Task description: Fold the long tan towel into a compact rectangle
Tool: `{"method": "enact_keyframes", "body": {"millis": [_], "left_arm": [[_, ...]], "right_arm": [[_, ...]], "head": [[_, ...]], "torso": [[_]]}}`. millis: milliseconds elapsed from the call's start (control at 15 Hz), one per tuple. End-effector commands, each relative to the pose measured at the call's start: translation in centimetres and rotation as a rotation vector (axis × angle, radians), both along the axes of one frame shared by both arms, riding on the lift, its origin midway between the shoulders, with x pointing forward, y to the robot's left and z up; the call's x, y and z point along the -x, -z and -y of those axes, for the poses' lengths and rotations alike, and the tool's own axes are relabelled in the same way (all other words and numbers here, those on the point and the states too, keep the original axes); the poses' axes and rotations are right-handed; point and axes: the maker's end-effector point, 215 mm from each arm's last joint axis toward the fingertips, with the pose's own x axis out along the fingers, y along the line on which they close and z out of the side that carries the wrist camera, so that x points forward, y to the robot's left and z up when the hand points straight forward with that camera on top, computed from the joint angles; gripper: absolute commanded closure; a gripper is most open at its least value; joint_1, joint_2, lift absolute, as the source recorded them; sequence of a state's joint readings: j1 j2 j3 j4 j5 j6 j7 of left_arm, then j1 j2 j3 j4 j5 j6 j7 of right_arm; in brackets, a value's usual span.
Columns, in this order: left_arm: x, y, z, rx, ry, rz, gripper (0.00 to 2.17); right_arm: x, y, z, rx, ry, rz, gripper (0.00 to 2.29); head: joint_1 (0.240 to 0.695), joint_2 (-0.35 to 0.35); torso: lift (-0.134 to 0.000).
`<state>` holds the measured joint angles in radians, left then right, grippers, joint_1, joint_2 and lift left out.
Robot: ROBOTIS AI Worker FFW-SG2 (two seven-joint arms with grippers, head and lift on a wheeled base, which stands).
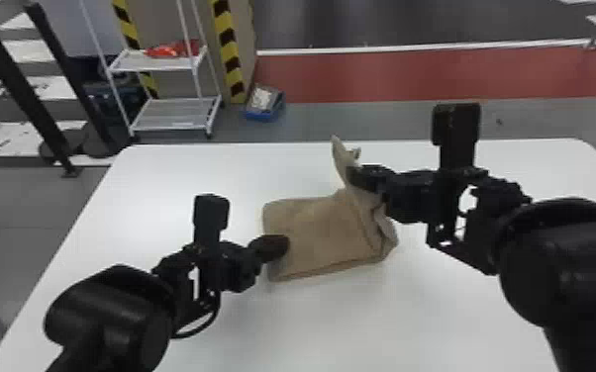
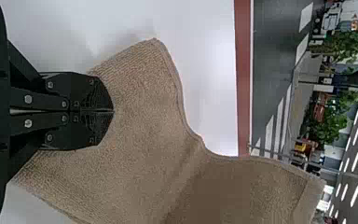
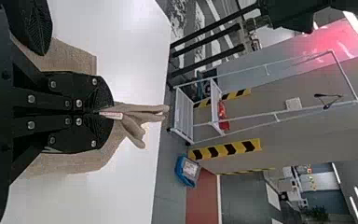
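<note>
One tan towel [image 1: 319, 232] — long axis crosswise, tip toward the far side.

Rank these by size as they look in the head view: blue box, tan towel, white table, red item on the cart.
1. White table
2. Tan towel
3. Blue box and red item: too alike to rank

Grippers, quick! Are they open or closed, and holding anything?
Left gripper: closed, over the towel, with none seen between its fingers.
Right gripper: closed, holding a bunched bit of towel.
</note>
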<state>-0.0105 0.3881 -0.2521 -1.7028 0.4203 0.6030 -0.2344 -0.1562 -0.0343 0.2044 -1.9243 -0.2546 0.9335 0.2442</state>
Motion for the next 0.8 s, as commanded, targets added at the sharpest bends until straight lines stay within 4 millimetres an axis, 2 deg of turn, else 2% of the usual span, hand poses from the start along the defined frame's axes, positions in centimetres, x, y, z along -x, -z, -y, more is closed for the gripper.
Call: {"method": "enact_keyframes", "body": {"millis": [0,267,400,733], "left_arm": [[0.1,-0.1,0.6,0.012,0.005,-0.001,1.92],[0.7,-0.1,1.9,0.049,0.024,-0.013,1.92],[0.9,0.0,2.7,0.057,0.032,-0.016,1.92],[0.9,-0.3,2.4,0.053,0.031,-0.011,1.92]], "right_arm": [[0.9,1.5,-2.5,-0.005,-0.035,-0.014,1.45],[1.5,3.1,-5.2,-0.01,-0.063,-0.015,1.45],[1.9,3.9,-5.8,-0.001,-0.074,-0.024,1.45],[2.8,5.6,-6.7,0.016,-0.081,-0.029,1.45]], "head": [[0.695,0.125],[0.695,0.153],[0.695,0.161],[0.695,0.171]], "torso": [[-0.123],[-0.123],[-0.123],[-0.123]]}}
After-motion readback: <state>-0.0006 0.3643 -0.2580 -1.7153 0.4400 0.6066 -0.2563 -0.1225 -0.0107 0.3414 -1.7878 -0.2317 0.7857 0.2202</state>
